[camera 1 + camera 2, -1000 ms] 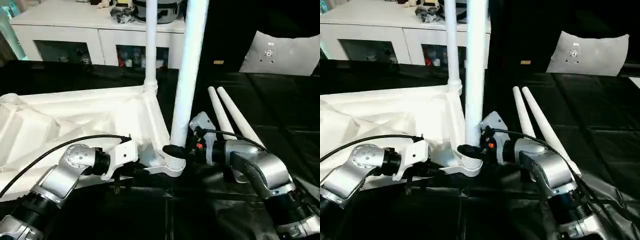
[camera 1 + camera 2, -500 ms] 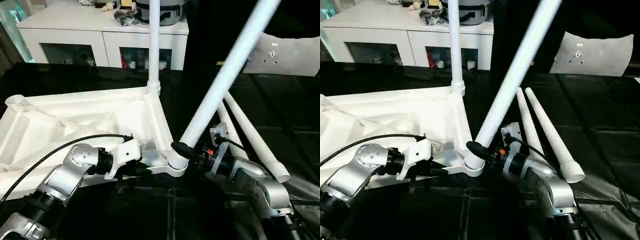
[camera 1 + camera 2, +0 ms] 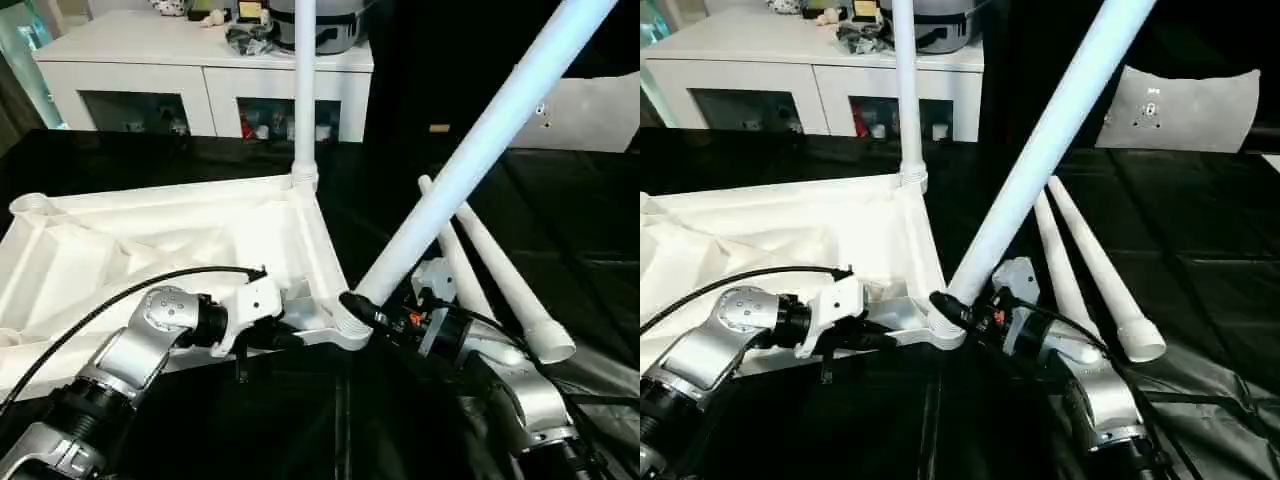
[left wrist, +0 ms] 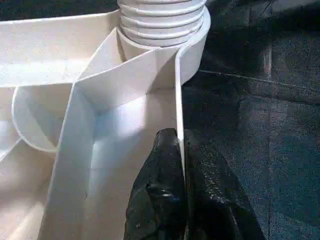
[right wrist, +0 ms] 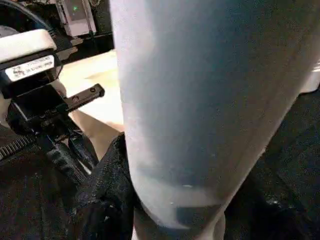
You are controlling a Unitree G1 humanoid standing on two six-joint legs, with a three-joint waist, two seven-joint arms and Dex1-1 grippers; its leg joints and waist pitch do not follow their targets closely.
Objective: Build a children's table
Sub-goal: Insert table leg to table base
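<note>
Tilting leg (image 3: 470,165) cropped, right tool (image 3: 352,303) half-hidden

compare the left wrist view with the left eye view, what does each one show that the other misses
Left wrist view: the left pincer's black fingers pinching the table top's thin rim wall, just short of the ribbed corner socket.
Left eye view: the right pincer shut on the tilted leg, an upright leg in the far corner, two loose legs lying on the black floor, and the cabinet.
Both: the white table top.
</note>
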